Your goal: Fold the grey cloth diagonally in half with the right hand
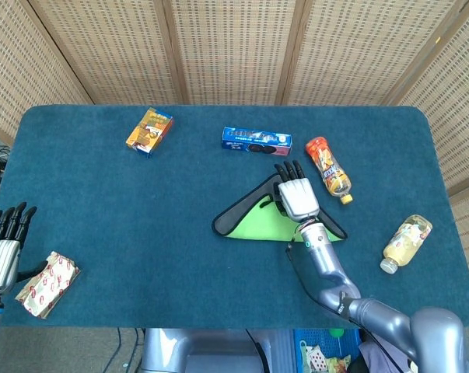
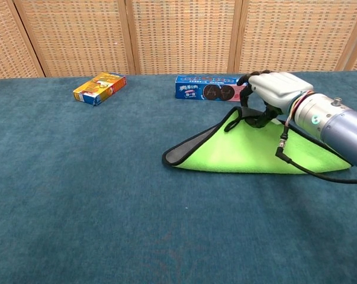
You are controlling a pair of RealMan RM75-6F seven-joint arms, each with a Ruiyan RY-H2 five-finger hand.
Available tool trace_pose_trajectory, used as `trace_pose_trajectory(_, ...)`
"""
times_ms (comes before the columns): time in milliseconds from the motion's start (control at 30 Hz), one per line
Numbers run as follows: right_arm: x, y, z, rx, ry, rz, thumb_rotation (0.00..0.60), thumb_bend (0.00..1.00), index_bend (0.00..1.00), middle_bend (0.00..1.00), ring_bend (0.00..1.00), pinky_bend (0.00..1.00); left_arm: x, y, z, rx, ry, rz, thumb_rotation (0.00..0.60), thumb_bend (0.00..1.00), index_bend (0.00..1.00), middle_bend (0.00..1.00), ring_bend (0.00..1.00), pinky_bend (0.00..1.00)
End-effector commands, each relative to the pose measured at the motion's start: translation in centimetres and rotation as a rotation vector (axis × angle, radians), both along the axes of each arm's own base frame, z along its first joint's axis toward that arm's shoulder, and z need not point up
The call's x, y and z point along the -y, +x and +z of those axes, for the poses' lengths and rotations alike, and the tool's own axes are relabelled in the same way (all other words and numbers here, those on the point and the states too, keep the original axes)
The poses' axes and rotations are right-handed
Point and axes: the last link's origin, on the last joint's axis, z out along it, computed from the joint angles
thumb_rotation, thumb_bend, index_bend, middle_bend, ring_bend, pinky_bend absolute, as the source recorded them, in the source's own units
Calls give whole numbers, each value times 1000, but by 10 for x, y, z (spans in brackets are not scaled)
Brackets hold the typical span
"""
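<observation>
While the right hand [image 2: 272,89] grips the far corner of the grey cloth [image 2: 249,151] with its fingers curled around the edge, the cloth lies near the middle of the blue bench [image 1: 141,233] as a folded triangle, its green side up and a strip of grey showing along the left edge. The left hand [image 1: 2,247] rests at the bench's near left corner, fingers spread and holding nothing, just beside a red-and-white packet [image 1: 47,284]. Behind the cloth lie a blue biscuit box [image 1: 256,141], an orange box [image 1: 149,130] and an orange bottle [image 1: 328,169], with a pale bottle [image 1: 406,242] further right.
</observation>
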Motion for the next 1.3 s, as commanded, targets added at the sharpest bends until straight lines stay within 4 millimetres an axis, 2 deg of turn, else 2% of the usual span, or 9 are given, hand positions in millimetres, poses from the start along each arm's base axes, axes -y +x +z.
trace_pose_trajectory(33, 3, -1, -2, -5, 3, -9, 600, 485, 580, 131, 0, 0, 0, 0, 0, 0, 0, 0, 600, 165, 0, 0, 0, 0)
trace_pose_trajectory(467, 18, -9, 0, -25, -14, -46, 600, 485, 580, 130, 0, 0, -2, -2, -2, -3, -7, 11, 600, 166, 0, 0, 0, 0)
trace_pose_trajectory(867, 29, -3, 2, -24, -24, -44, 600, 485, 580, 131, 0, 0, -3, -3, -2, -2, -8, 17, 600, 165, 0, 0, 0, 0)
trace_pose_trajectory(1300, 37, -5, 2, -36, -24, -63, 600, 485, 580, 131, 0, 0, -3, -3, -3, -3, -11, 19, 600, 166, 0, 0, 0, 0)
